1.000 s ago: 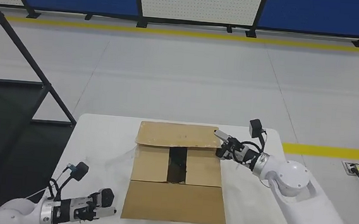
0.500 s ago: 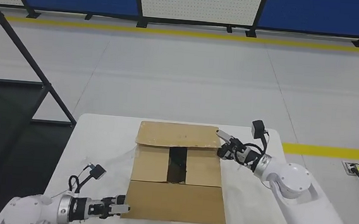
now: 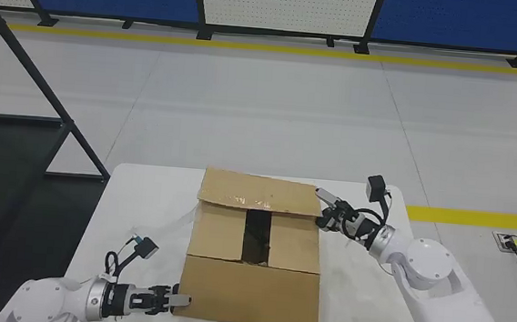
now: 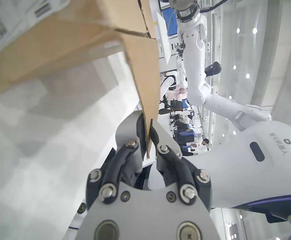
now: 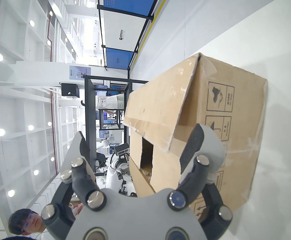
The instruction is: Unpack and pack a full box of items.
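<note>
The left pincer (image 4: 147, 134) is shut tight on a corner of the near flap (image 4: 145, 75) of the cardboard box (image 3: 256, 252), with the card edge nipped between its dark pads (image 4: 140, 130). In the top view this pincer (image 3: 177, 299) sits low at the box's near left corner, where the near flap (image 3: 248, 292) ends. The right pincer (image 5: 141, 138) stands wide and holds nothing. One of its fingers (image 5: 196, 145) shows in front of the box's printed side wall. From above it (image 3: 325, 210) lies just beside the far right corner, by the far flap (image 3: 258, 191), which tilts up off the inner flaps. Between those inner flaps a dark gap (image 3: 255, 236) runs down the middle. The box rests about midway on the white worktop (image 3: 145, 216).
</note>
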Motion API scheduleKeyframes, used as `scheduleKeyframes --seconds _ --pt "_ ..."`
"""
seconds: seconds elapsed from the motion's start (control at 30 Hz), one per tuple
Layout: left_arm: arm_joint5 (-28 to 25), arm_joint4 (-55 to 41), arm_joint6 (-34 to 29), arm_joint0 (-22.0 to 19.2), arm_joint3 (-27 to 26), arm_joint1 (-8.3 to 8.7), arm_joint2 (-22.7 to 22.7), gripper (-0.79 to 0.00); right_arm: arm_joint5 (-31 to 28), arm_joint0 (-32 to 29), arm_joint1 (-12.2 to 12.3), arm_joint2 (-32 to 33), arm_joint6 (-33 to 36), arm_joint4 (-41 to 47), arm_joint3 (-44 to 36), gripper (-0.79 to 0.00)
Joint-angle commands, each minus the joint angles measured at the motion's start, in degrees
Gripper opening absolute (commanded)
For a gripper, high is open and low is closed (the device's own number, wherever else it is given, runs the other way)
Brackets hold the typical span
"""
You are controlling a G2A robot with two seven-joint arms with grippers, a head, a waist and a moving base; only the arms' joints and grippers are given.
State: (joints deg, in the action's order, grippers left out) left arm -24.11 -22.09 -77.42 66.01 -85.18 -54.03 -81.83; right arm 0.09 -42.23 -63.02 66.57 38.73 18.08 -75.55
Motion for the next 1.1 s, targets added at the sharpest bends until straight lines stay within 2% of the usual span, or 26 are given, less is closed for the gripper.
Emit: scheduleKeyframes --seconds 0.0,0.43,0.83,0.9,0.93,0.97,1.0,1.03,1.07 --pt "-0.02 -0.93 -0.83 0.33 -0.27 0.11 -0.09 -0.785 0.05 -0.02 -0.03 0.13 0.00 -0.02 -0.14 0.000" --pt "1.20 -4.38 -3.95 2.64 -0.76 0.95 -1.04 -0.785 0.22 -0.07 -0.20 0.87 0.07 -0.60 -1.18 0.000" --pt "1.35 -4.79 -4.11 4.01 -0.89 1.89 -0.78 -0.785 0.25 -1.10 -0.15 2.13 -0.21 -1.28 -2.43 0.000" --pt "1.24 -4.68 -4.00 4.08 -0.66 2.04 -0.73 -0.613 0.26 -1.28 -0.12 2.40 -0.24 -1.36 -2.55 0.000" --pt "1.17 -4.68 -3.92 4.08 -0.47 2.11 -0.77 -0.446 0.29 -1.37 -0.11 2.54 -0.20 -1.43 -2.64 0.000" --pt "1.12 -4.73 -3.88 4.08 -0.41 2.17 -0.76 -0.142 0.34 -1.46 -0.09 2.69 -0.12 -1.46 -2.75 0.000" --pt "1.07 -4.73 -3.83 4.08 -0.29 2.24 -0.79 -0.037 0.40 -1.54 -0.06 2.84 -0.02 -1.48 -2.87 0.000" --pt "1.03 -4.84 -3.78 4.08 -0.21 2.31 -0.81 0.000 0.46 -1.62 -0.03 2.97 0.17 -1.61 -3.04 0.000" --pt "0.97 -4.92 -3.72 4.07 -0.21 2.37 -0.84 0.000 0.53 -1.71 0.01 3.10 0.39 -1.83 -3.22 0.000"
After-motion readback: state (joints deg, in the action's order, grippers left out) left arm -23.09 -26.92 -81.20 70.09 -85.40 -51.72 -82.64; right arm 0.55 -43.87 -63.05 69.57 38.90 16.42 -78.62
